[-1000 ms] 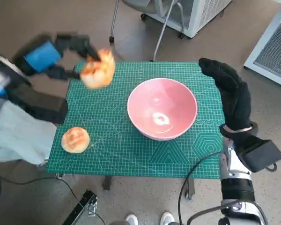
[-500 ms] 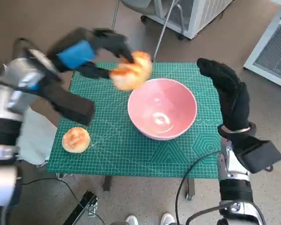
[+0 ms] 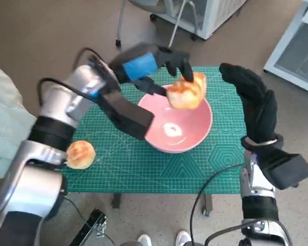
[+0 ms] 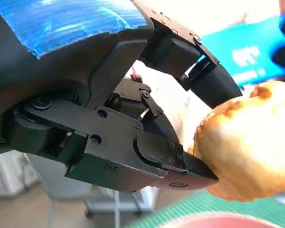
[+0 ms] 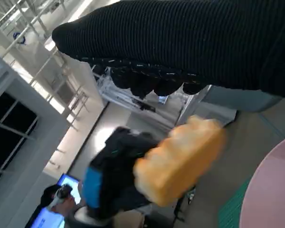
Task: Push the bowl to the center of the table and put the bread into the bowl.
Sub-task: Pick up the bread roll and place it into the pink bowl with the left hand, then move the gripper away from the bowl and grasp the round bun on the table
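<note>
Grey-brown floor (image 3: pixel 51 36) surrounds the desk (image 3: pixel 195 171). A white cabinet on castors (image 3: pixel 205 15) stands beyond it. A person (image 5: pixel 57 202) sits at a blue screen (image 5: pixel 47 219).

Left hand (image 5: pixel 107 183) holds bread (image 5: pixel 180 159); bowl (image 5: pixel 270 190) beside.

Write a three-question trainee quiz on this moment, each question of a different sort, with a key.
1. True or false: the left hand holds a bread above the pink bowl.
2. Where does the other bread lie? A) in the bowl B) on the green mat near the table's left edge C) on the floor
3. Fill in: the right hand, in its black glove, holds ____.

Key: 1 true; 2 B; 3 nothing
</note>
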### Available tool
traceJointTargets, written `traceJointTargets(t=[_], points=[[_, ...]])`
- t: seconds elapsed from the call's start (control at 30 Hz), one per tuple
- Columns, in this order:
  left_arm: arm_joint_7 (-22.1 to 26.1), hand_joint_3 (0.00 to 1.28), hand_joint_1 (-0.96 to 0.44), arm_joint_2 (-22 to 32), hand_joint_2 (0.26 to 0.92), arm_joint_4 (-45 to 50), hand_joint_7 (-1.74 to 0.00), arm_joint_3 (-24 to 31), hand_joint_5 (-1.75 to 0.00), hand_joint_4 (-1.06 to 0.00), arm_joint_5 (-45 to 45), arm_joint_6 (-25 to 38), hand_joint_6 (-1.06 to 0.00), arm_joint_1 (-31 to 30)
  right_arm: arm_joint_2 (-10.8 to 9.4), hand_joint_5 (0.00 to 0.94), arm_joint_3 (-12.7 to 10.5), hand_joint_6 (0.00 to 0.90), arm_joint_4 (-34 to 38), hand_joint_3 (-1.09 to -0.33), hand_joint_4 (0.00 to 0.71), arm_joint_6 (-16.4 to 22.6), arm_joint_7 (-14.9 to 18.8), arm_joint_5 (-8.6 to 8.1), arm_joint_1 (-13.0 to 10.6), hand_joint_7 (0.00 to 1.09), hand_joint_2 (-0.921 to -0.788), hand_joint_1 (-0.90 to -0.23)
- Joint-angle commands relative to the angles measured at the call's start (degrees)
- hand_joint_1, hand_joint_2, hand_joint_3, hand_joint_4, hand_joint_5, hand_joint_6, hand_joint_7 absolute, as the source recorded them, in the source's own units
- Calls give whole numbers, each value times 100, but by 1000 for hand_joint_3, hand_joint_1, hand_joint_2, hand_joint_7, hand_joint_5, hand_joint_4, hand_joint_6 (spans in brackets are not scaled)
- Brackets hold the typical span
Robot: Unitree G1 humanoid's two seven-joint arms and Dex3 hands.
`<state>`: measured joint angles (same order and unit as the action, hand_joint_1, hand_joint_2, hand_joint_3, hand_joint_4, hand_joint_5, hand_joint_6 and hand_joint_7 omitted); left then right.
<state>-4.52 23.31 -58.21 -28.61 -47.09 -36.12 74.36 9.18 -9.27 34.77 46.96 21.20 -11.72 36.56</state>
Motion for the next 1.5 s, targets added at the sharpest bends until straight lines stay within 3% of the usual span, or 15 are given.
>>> traceJointTargets(t=[0.03,0.23,0.33,0.37,0.4,0.43,0.53,0.63,0.87,1.2,1.3,1.5], points=[[41,134,0,-98,920,-318,-1227,-139,-1267,-512,-43,55,-649,212,64,31,-45,44,26,-691,390,62,18,-42,-210,835,-921,-632],[295,141,-1,-222,921,-562,-1254,-350,-1257,-516,-103,223,-627,246,106,30,-79,42,-31,-692,390,77,-31,-16,-255,818,-921,-639],[746,183,-1,-262,921,-617,-1320,-464,-1280,-478,-123,479,-574,252,123,30,-101,44,-43,-690,391,90,-71,10,-278,811,-921,-638],[901,205,-70,-268,921,-622,-1354,-500,-1160,-438,-131,569,-544,249,125,29,-105,45,-44,-690,391,97,-85,18,-284,810,-921,-636],[1118,242,-169,-272,921,-610,-1408,-528,-896,-427,-123,677,-496,237,123,29,-106,47,-70,-689,391,93,-108,30,-300,807,-921,-633],[1271,218,-144,-269,896,-592,-1134,-546,-644,-395,-109,752,-416,227,120,28,-104,48,-90,-688,390,88,-129,41,-309,803,-921,-631],[1705,95,-110,-261,906,-459,-579,-566,-227,-373,-56,980,-401,189,115,26,-100,51,-152,-688,387,91,-206,98,-344,795,-921,-629],[1904,36,-97,-221,904,-324,-354,-554,-74,-335,-11,1053,-398,154,117,23,-101,54,-165,-688,384,99,-256,130,-353,789,-921,-628],[1755,2,-86,-49,884,-19,-237,-513,-11,-331,4,968,-414,-28,112,22,-83,65,-66,-687,385,128,-281,112,-293,777,-921,-627],[1711,1,-60,367,876,448,-243,-390,-39,-407,117,682,-468,-187,64,23,-21,70,78,-691,390,212,-134,-19,-202,772,-921,-627],[1857,2,-52,547,877,709,-262,-295,-52,-442,199,676,-488,-276,69,23,-23,70,200,-690,391,292,-50,-75,-169,772,-921,-630],[2377,1,-26,1252,880,1835,-483,190,-37,-479,584,642,-426,-766,49,21,-18,60,268,-698,391,356,87,-166,-156,767,-921,-627]])
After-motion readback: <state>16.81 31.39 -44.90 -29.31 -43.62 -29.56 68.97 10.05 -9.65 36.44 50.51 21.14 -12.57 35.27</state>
